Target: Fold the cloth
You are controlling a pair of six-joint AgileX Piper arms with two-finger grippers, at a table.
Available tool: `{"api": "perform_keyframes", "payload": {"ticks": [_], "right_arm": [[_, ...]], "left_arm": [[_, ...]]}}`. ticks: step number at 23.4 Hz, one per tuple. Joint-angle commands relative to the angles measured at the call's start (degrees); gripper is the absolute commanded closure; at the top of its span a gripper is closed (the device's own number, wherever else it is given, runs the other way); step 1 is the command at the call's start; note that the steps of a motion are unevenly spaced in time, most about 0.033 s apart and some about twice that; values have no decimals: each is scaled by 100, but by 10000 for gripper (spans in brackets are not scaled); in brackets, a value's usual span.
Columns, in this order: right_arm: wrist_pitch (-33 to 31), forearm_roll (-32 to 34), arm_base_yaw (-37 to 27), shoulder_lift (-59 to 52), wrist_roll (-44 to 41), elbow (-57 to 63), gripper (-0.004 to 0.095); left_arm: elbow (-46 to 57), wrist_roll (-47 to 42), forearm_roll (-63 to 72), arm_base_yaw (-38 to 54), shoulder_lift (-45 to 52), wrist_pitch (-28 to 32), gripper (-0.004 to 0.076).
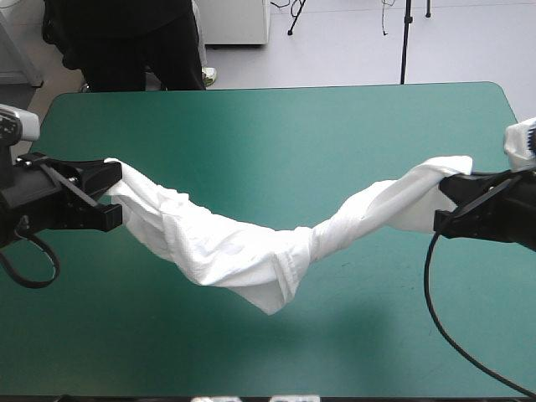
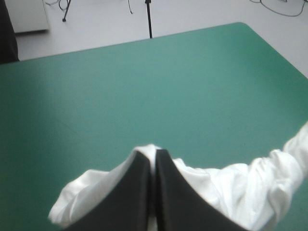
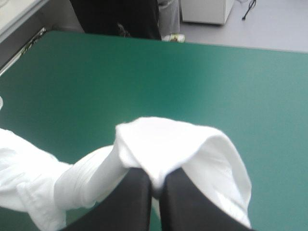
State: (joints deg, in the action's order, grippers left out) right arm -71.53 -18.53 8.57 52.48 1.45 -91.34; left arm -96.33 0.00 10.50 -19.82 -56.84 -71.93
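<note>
The white T-shirt (image 1: pixel 251 243) hangs above the teal-green table (image 1: pixel 276 126), stretched between both arms as a twisted, sagging band whose lowest fold droops near the middle. My left gripper (image 1: pixel 113 194) is shut on the T-shirt's left end; in the left wrist view its black fingers (image 2: pixel 139 192) meet in an arch with the white T-shirt (image 2: pixel 240 192) bunched around them. My right gripper (image 1: pixel 444 201) is shut on the right end; in the right wrist view the T-shirt (image 3: pixel 168 144) folds over the fingertips (image 3: pixel 139 192) and trails off to one side.
The teal-green cover (image 2: pixel 144 86) lies bare ahead of both grippers as far as the table's far edge (image 1: pixel 276 86). The front half of the table (image 1: pixel 251 352) holds only the shirt's shadow.
</note>
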Motion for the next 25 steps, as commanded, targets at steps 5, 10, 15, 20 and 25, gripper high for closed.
{"api": "perform_keyframes", "payload": {"ticks": [5,10,15,20,25], "right_arm": [[289,-332,9,11,-86,708,925],[340,-214,9,180,-145,1511,925],[437,132,9,829,-114,2190,925],[1432,462,9,2047,181,2261,925],[2218,868,9,2847,181,2207,925]], "left_arm": [[668,-259,369,-20,46,-191,733],[1492,-402,219,-20,-57,-191,733],[1909,-442,-59,-20,-754,168,733],[1982,-359,-489,-9,-2072,1582,733],[1982,-384,-766,-9,-2995,3001,733]]}}
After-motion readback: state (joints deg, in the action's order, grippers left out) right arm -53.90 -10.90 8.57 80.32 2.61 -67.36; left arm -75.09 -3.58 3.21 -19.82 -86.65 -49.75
